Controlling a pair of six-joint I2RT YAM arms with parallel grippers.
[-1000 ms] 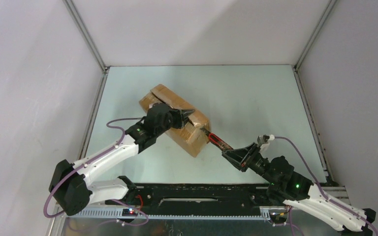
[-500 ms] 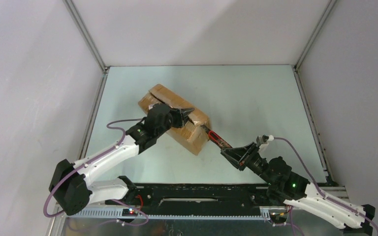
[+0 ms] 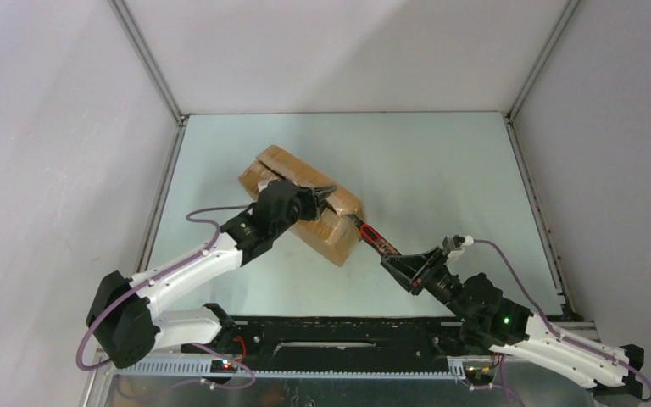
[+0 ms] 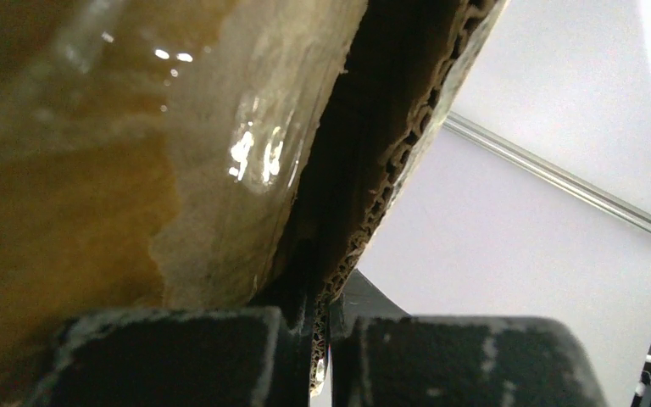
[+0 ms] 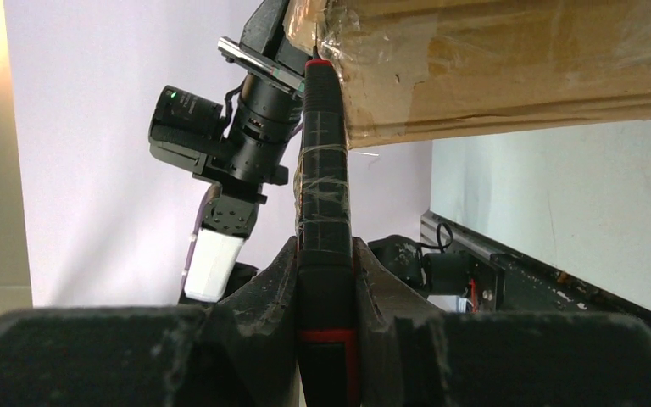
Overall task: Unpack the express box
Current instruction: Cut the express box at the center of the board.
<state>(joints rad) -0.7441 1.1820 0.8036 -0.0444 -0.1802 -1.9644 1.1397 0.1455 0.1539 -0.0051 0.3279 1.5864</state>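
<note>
Pinching a corrugated flap point(image 4: 390, 153) of the express box point(image 3: 284, 165), the left gripper point(image 4: 322, 326) has its jaws drawn almost together, with only the thickness of the cardboard edge between the two dark fingers. In the left wrist view the flap's fluted edge runs up from the jaws toward 1 o'clock, and glossy clear tape point(image 4: 220, 170) covers the brown face at 10 o'clock of it.

The right gripper point(image 5: 326, 271) is closed narrowly on a slim black tool point(image 5: 322, 170) with red bands. The handle is wrapped in tape and sits upright between the fingers. In the right wrist view the tool's red tip, at 12 o'clock from the jaws, touches the box at a taped corner, where crinkled tape hangs off the edge. Whether a blade sticks out there is too small to tell. The left arm's wrist shows just at 10 o'clock of the tool.

From above, the left gripper lies on top of the box near its middle, reaching from its base toward 2 o'clock. The right gripper sits apart from the box at about 4 o'clock of it, and the tool spans the gap, pointing toward 10 o'clock into the box's near right end.

The box rests on the pale table point(image 3: 441, 170), left of centre. Its long axis is skewed, running from 10 o'clock to 4 o'clock. The flaps along the top seam stand slightly parted where the left gripper holds one.
</note>
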